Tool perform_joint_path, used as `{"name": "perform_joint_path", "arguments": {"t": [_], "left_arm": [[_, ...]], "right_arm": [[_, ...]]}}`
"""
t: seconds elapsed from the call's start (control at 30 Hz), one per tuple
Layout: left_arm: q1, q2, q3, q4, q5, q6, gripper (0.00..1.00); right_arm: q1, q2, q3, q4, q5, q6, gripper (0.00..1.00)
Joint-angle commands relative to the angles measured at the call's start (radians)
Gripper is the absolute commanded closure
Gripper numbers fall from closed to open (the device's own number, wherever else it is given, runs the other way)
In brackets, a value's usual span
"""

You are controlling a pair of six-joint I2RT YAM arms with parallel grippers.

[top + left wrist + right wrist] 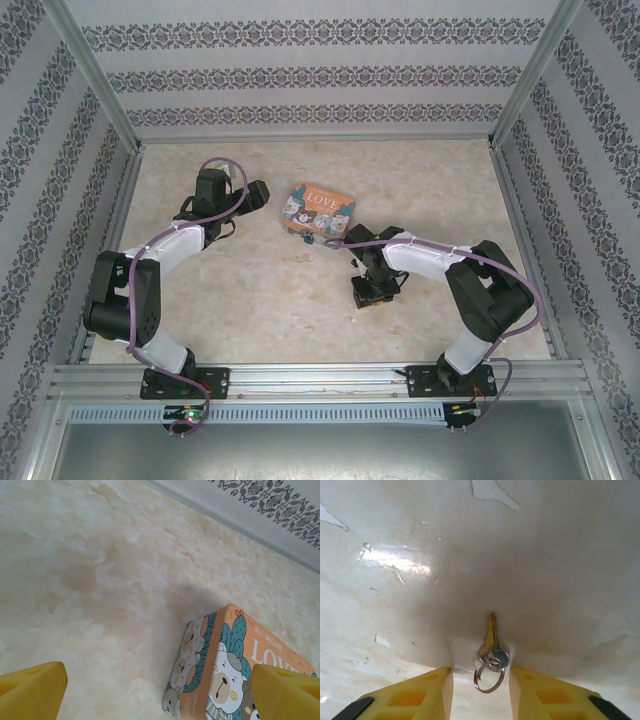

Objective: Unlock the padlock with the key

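Table: hard, glossy marble-look top.
Tin near centre; left gripper beside it, jaws wide, empty.
Right gripper: jaws part-open, astride key, nothing held.
Padlock just in front of tin: small, rigid, likely slides if nudged.
Key flat on table: thin, light, stiff, probably slippery. Pinch round head, by ring.

Bare table lies open across the near middle. The tin blocks the far middle, with the padlock just before it. Walls close three sides.
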Motion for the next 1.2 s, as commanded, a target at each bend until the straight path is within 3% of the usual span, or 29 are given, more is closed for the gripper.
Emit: {"name": "perform_joint_path", "arguments": {"t": [0.0, 0.83, 1.03, 1.17], "left_arm": [[0.016, -0.02, 0.002, 0.027, -0.009, 0.012, 0.06], [0.017, -0.031, 0.013, 0.014, -0.007, 0.022, 0.06], [0.017, -0.056, 0.019, -0.009, -0.006, 0.042, 0.06], [0.016, -0.082, 0.029, -0.032, 0.022, 0.057, 0.06]], "right_arm": [[-0.009, 0.009, 0.008, 0.004, 0.017, -0.015, 0.67], [-0.036, 0.018, -0.02, 0.035, 0.005, -0.032, 0.91], [-0.048, -0.018, -0.032, 0.061, -0.011, -0.036, 1.0], [-0.068, -0.081, -0.054, 0.134, -0.047, -0.033, 1.0]]}}
